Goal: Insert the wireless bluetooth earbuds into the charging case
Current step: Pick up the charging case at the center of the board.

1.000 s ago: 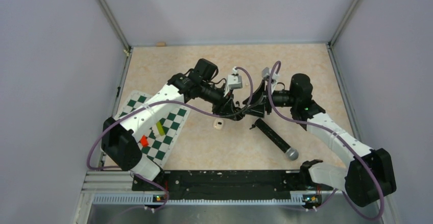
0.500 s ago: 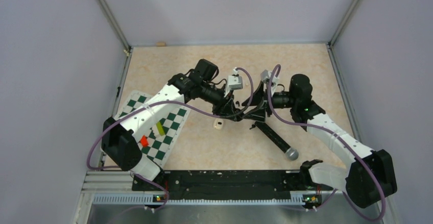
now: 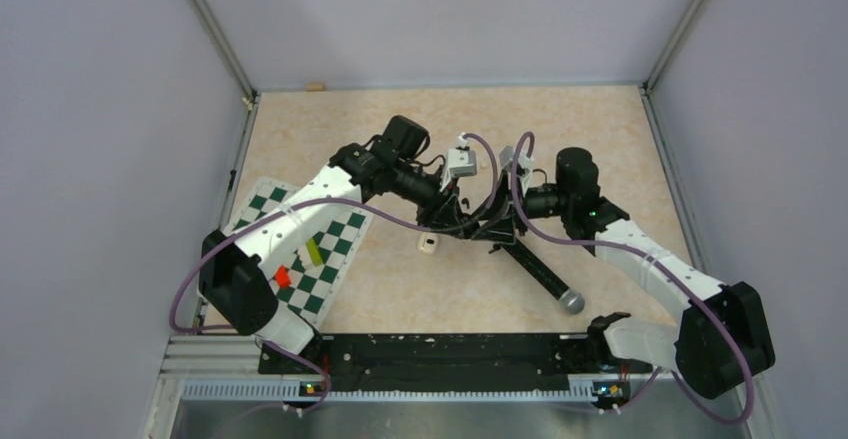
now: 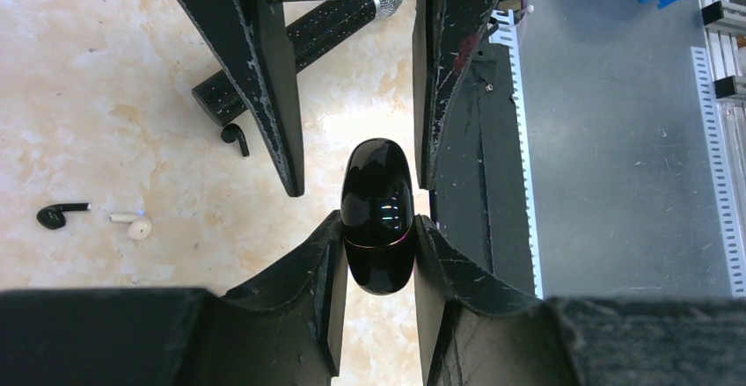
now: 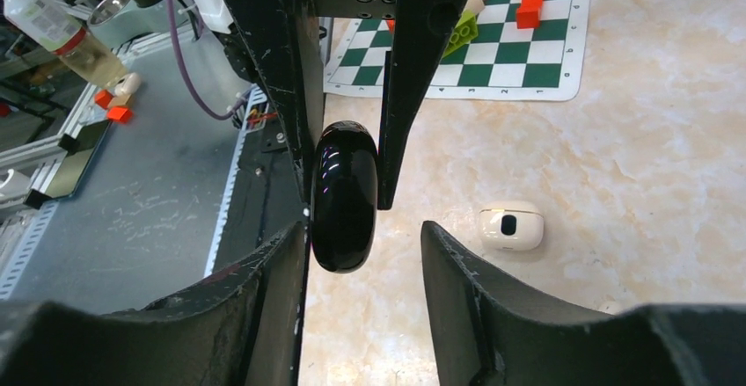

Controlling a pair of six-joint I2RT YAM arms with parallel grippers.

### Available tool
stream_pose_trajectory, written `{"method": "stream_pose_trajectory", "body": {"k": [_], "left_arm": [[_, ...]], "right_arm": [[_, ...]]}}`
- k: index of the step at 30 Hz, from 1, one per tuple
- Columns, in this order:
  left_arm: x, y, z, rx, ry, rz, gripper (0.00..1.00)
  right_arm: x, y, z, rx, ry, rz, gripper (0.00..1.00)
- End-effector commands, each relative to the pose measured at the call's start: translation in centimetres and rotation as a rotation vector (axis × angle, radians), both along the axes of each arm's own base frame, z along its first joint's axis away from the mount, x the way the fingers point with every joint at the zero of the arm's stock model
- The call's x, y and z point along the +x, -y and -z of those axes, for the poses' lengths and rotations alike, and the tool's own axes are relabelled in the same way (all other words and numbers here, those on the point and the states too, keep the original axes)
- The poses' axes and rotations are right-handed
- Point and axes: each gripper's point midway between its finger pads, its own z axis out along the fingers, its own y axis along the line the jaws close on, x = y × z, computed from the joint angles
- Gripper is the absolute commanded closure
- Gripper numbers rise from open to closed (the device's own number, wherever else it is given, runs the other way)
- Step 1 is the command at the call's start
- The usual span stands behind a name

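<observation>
My left gripper (image 4: 378,229) is shut on a glossy black charging case (image 4: 376,210), closed and held above the table. The right gripper (image 5: 362,232) faces it, open. The case (image 5: 343,194) lies against its left finger, with a gap to the right one. In the top view both grippers, left (image 3: 462,227) and right (image 3: 492,227), meet at mid-table and hide the case. Loose earbuds lie on the table: a black one (image 4: 60,214), a white one (image 4: 136,226) and another dark one (image 4: 235,137).
A white charging case (image 5: 510,226) (image 3: 428,244) lies closed on the table near the grippers. A black microphone (image 3: 540,271) lies just to the right. The chessboard mat (image 3: 320,249) with a red block (image 3: 283,277) and a green block (image 3: 314,252) lies left.
The right arm has moved only slightly, and its fingers still flank the black case. The left gripper has stayed put, still shut on the case.
</observation>
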Motion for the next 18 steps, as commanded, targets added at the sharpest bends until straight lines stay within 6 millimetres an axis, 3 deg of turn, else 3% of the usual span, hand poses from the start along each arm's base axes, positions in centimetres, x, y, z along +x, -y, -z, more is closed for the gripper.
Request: {"method": "stream_pose_trajectory", "body": {"k": [1, 6, 8, 13, 18], "left_arm": [[-0.2, 0.4, -2.1, -0.056, 0.060, 0.031, 1.00], [-0.1, 0.5, -1.9, -0.047, 0.065, 0.028, 1.00], [0.0, 0.5, -1.9, -0.045, 0.067, 0.025, 0.92], [0.2, 0.5, -2.0, -0.040, 0.075, 0.015, 0.70], [0.2, 0.3, -2.1, -0.038, 0.086, 0.009, 0.62]], "right_arm": [[-0.5, -0.6, -1.7, 0.033, 0.054, -0.061, 0.53], [-0.8, -0.6, -2.3, 0.055, 0.053, -0.073, 0.78], [-0.8, -0.6, -2.4, 0.057, 0.058, -0.072, 0.86], [-0.6, -0.5, -2.8, 0.059, 0.085, -0.051, 0.91], [-0.3, -0.1, -3.2, 0.064, 0.100, -0.032, 0.92]]}}
